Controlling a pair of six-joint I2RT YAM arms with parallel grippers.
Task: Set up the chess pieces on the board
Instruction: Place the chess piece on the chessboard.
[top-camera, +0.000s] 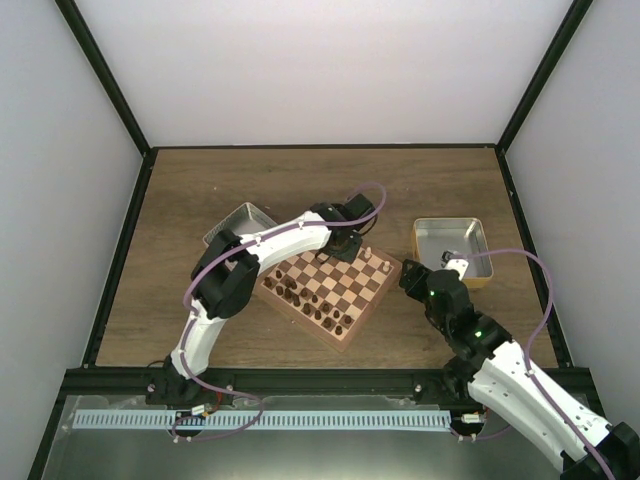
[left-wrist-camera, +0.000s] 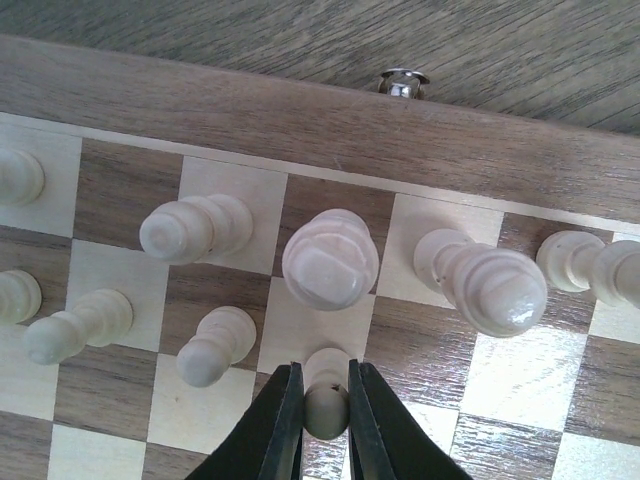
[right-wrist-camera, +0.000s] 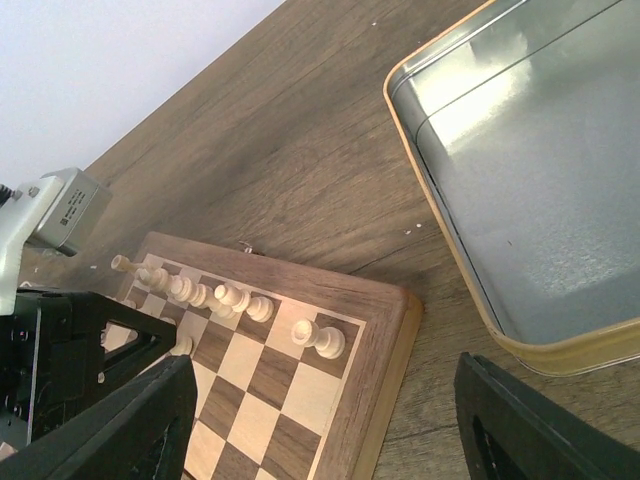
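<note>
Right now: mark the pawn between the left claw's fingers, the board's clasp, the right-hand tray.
pawn (left-wrist-camera: 325, 408): left wrist view, rounded head.
clasp (left-wrist-camera: 403, 82): left wrist view, shiny knob.
right-hand tray (right-wrist-camera: 540, 190): right wrist view, bare floor.

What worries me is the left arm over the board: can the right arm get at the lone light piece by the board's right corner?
Probably yes. The right tool is open, the light piece stands apart from its neighbours, and the left tool, shut on a pawn, works further along.
</note>
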